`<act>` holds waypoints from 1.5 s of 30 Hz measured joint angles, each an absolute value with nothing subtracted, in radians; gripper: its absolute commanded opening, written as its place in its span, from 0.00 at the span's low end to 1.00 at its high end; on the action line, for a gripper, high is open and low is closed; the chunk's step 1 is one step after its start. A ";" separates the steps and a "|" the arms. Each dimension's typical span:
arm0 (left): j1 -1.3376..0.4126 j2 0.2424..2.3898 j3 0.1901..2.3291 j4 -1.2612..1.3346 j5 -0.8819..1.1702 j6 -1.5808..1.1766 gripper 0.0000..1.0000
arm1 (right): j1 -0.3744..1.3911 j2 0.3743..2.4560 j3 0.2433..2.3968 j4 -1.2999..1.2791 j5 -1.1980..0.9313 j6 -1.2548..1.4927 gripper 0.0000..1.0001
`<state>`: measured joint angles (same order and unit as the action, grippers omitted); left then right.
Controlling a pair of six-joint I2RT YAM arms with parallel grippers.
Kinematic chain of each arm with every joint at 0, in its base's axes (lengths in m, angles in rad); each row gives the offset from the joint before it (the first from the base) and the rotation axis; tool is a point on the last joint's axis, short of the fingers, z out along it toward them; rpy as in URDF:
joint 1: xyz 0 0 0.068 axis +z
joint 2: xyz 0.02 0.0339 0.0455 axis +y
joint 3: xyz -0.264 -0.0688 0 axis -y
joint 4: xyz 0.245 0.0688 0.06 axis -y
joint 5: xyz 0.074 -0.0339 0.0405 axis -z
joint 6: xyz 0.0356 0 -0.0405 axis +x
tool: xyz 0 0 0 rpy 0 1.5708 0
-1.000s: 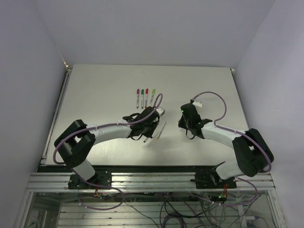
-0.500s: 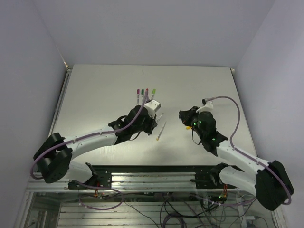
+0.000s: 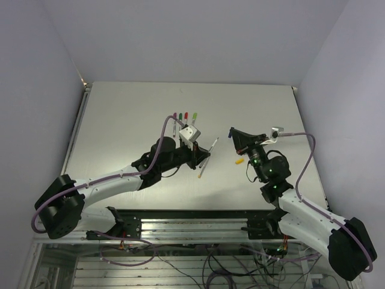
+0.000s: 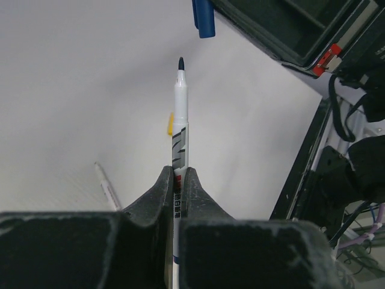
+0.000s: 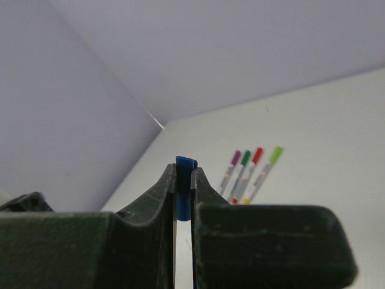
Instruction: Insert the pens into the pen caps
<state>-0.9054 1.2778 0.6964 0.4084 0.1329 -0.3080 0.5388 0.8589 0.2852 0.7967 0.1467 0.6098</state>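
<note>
Pen (image 4: pixel 180 120) lifted higher, blue cap (image 5: pixel 185 174) raised, yellow cap (image 3: pixel 239 161) uncovered
</note>
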 measured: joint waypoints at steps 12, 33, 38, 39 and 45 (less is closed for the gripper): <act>-0.905 1.287 0.696 0.517 0.200 -0.364 0.07 | 0.539 0.961 0.285 1.058 0.070 0.617 0.00; -0.905 1.316 0.696 0.557 0.207 -0.393 0.07 | 0.543 1.009 0.283 1.163 0.009 0.680 0.00; -0.905 1.316 0.696 0.558 0.207 -0.394 0.07 | 0.548 1.017 0.283 1.167 0.006 0.684 0.00; -0.905 1.316 0.696 0.558 0.207 -0.394 0.07 | 0.548 1.018 0.283 1.167 0.006 0.684 0.00; -0.905 1.316 0.696 0.566 0.207 -0.394 0.07 | 0.552 1.019 0.283 1.169 0.003 0.684 0.00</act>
<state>-0.9054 1.3159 0.6964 0.5655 0.2073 -0.3943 0.5522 1.0195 0.2832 1.1694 0.0032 0.6838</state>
